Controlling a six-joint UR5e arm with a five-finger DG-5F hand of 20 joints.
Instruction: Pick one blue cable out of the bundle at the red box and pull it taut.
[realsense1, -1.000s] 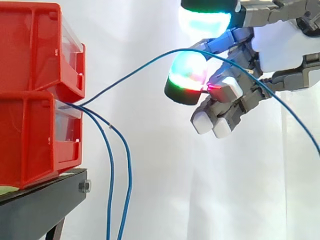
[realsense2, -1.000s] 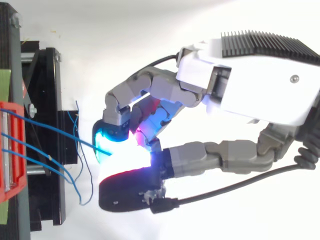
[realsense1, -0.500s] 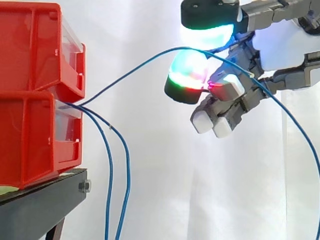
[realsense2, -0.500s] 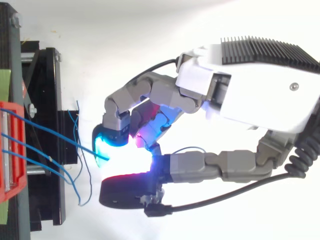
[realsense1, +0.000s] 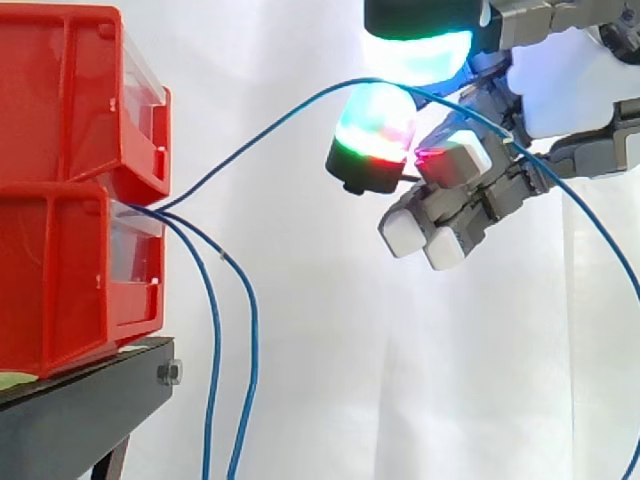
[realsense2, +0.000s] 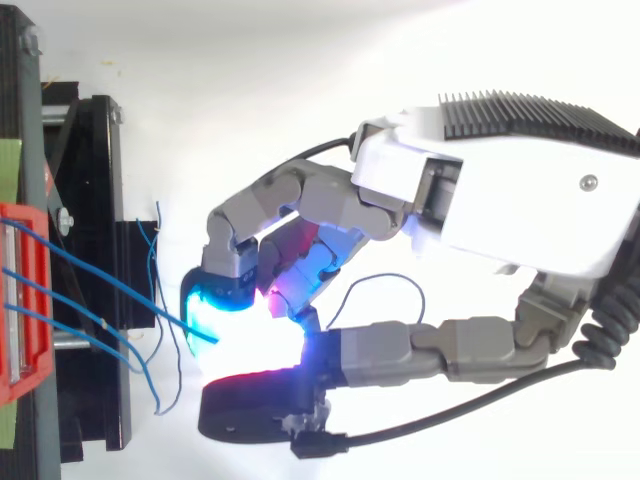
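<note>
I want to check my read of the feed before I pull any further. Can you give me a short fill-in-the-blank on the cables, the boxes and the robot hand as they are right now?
1. The robot hand pinches one ___ cable between its glowing fingertips.
2. In the side view, ___ other cables hang down from the boxes.
3. The red boxes are stacked on a ___ stand.

Missing words: blue; two; black.
</note>
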